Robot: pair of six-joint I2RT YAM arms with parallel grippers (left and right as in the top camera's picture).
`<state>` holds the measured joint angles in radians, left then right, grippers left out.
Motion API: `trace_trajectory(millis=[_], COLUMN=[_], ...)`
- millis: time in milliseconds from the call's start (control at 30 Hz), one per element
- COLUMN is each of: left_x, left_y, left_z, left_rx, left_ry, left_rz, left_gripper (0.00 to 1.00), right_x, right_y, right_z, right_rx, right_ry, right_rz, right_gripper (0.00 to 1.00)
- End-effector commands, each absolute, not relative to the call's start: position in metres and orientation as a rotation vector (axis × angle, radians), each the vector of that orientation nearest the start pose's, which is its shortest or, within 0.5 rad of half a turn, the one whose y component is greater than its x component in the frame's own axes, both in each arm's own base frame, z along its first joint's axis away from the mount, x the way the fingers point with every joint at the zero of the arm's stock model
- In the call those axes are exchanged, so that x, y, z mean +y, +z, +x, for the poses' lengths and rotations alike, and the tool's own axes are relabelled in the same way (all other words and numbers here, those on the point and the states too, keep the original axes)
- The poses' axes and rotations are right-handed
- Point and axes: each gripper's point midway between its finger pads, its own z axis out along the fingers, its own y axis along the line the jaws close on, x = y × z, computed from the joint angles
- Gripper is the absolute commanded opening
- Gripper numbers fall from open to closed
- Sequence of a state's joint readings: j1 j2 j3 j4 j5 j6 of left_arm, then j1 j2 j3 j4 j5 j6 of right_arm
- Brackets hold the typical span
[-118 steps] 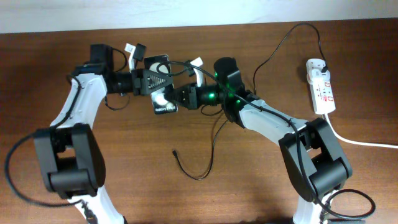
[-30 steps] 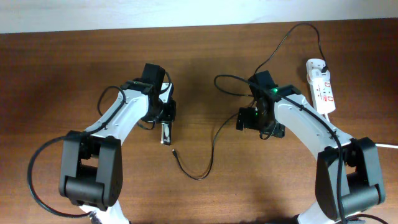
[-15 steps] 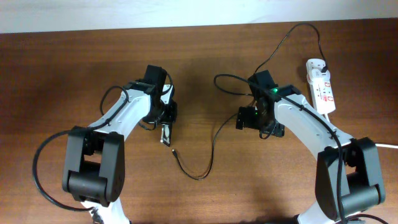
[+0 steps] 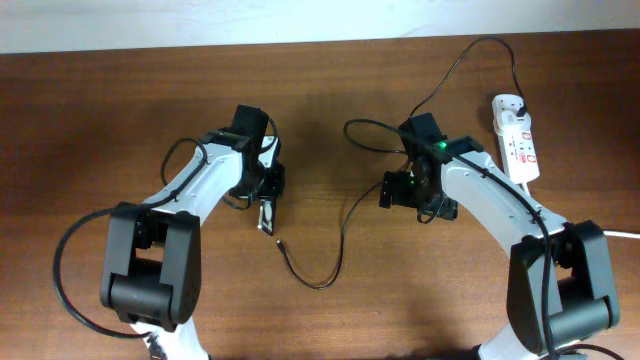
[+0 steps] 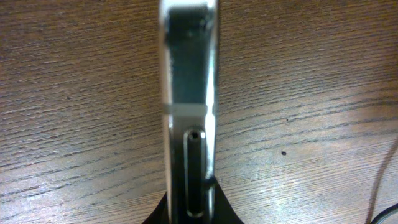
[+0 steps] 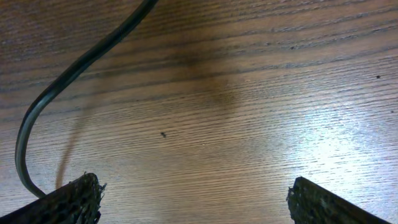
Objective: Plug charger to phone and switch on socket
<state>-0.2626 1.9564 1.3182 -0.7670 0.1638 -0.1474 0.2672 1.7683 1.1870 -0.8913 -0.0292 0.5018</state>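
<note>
Left arm: reaches up from its base, elbow bent, wrist turned inward; left pincer (image 4: 267, 198) clenched on the phone (image 4: 266, 214), which is held on edge, narrow side uppermost, over the counter (image 4: 90, 120).

Right arm: folded across mid-counter, right pincer (image 4: 392, 190) pointing straight down, released, jaws wide and low over bare wood.

The charger (image 4: 341, 240) cable passes beside the right pincer; its connector tip (image 4: 279, 241) lies just below the phone, apart from it. The socket (image 4: 517, 140) lies at far right, with the charger's plug at its top end.
</note>
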Motion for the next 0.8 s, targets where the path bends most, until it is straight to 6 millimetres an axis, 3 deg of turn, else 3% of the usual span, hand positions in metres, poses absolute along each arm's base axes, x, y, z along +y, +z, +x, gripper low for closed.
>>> trace_trajectory(millis=[0, 433, 500, 767], left_x=[-0.129, -0.129, -0.129, -0.129], left_y=[0.015, 0.015, 0.015, 0.015], left_z=[0.369, 0.367, 0.367, 0.366], left_rx=[3.006, 3.013, 3.013, 3.016], left_ry=[-0.278, -0.281, -0.281, -0.280], left_rz=[0.208, 0.209, 0.209, 0.208], left_gripper=[0.04, 0.00, 0.05, 0.09], right_x=[0.090, 0.100, 0.100, 0.100], right_y=[0.043, 0.046, 0.046, 0.046], right_z=[0.321, 0.334, 0.335, 0.335], right_rx=[3.028, 2.979, 2.978, 2.976], right_ry=[0.080, 0.162, 0.163, 0.163], right_rz=[0.373, 0.362, 0.362, 0.362], right_gripper=[0.99, 0.99, 0.99, 0.99])
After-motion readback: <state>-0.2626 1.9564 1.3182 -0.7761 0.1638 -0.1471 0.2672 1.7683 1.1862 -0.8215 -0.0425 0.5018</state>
